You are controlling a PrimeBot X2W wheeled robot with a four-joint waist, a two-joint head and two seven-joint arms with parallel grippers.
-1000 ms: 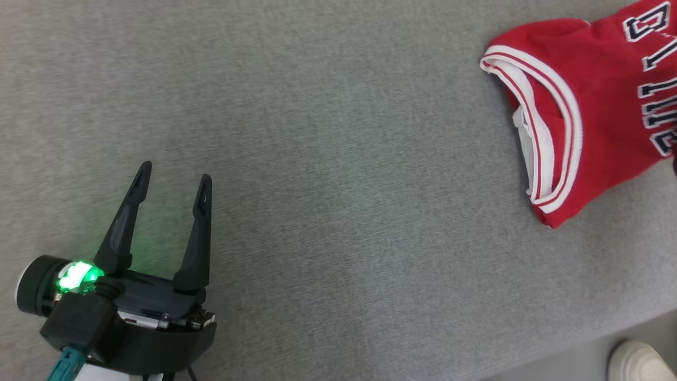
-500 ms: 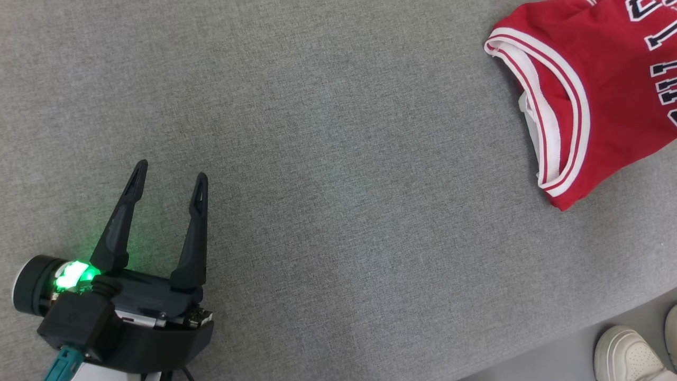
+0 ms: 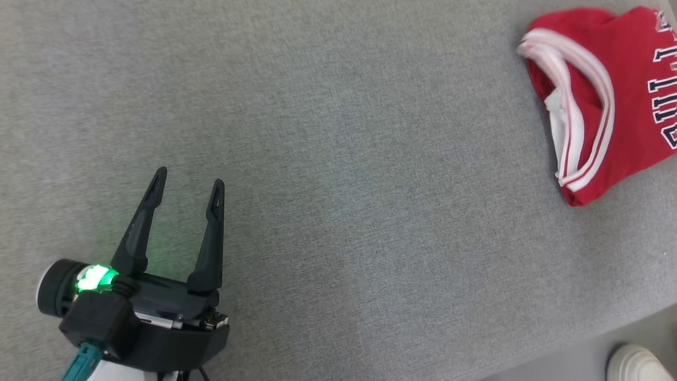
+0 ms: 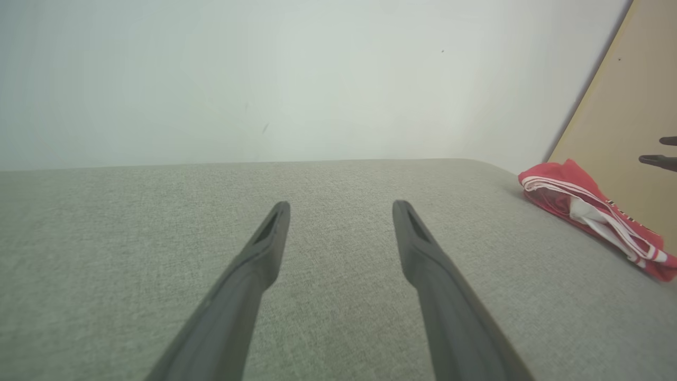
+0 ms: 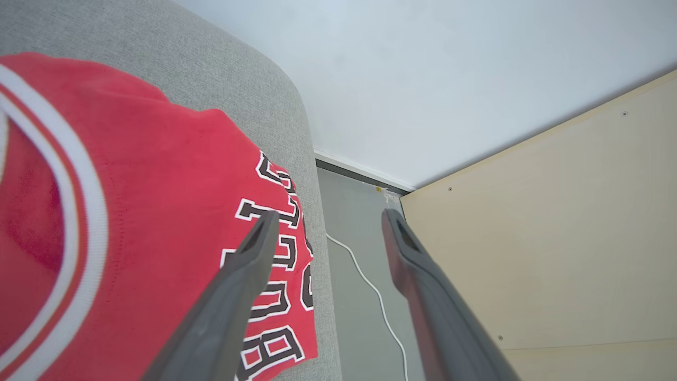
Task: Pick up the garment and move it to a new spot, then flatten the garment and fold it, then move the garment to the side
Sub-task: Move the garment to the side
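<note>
Upper right, red jersey (image 3: 632, 127): lay folded.
Right gripper (image 5: 329, 214): gaped empty; best lifted straight clear.
Left gripper (image 3: 189, 177): gaped empty.

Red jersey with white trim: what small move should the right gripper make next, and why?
Probably lift the right gripper clear of the red jersey: its jaws stand open, holding nothing, and the jersey lies folded near the edge of the grey fabric surface.

Surface: grey fabric cushion (image 3: 338, 159), rounded corner | On it: red jersey (image 3: 629, 90), folded, flat by the edge | Place: far right of left gripper (image 3: 188, 178) jaws, just beyond right gripper (image 5: 328, 217) jaws
</note>
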